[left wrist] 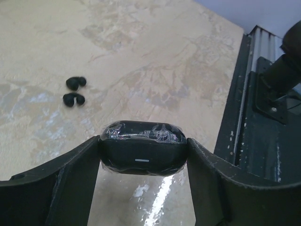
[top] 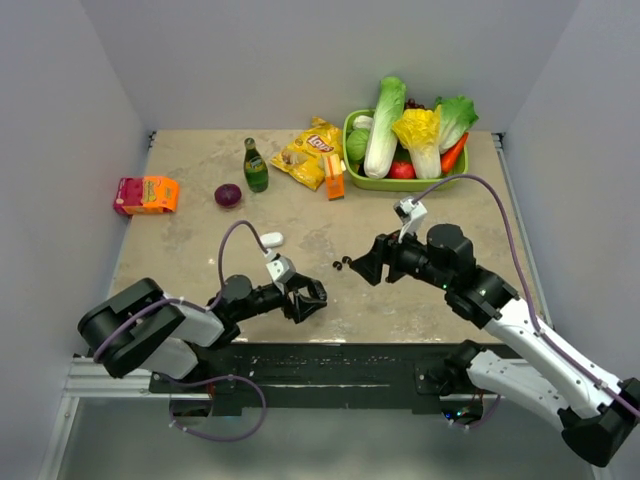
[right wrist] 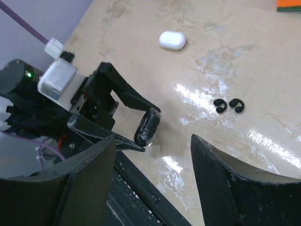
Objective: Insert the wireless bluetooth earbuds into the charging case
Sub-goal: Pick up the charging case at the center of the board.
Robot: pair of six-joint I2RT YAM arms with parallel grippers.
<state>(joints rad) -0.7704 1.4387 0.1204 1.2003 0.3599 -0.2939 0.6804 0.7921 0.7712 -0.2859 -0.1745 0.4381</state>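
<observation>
My left gripper (top: 308, 298) (left wrist: 143, 143) is shut on a black charging case (left wrist: 142, 148) (top: 313, 296) wrapped in clear film. It holds the case by its two ends just above the table near the front edge, with the lid closed. Two black earbuds (top: 343, 264) (left wrist: 74, 91) (right wrist: 228, 105) lie side by side on the table, between the two grippers. My right gripper (top: 362, 268) (right wrist: 153, 140) stands open and empty just right of the earbuds, pointing towards the left gripper. In the right wrist view the held case (right wrist: 147, 127) shows edge-on.
A white closed case (top: 271, 239) (right wrist: 172, 40) lies behind the left gripper. At the back stand a green basket (top: 352, 150) of vegetables, a chip bag (top: 310, 152), an orange carton (top: 334, 178), a green bottle (top: 255, 166), a red onion (top: 228, 195) and an orange-pink box (top: 146, 194). The black front rail (left wrist: 263, 136) runs close beside the left gripper.
</observation>
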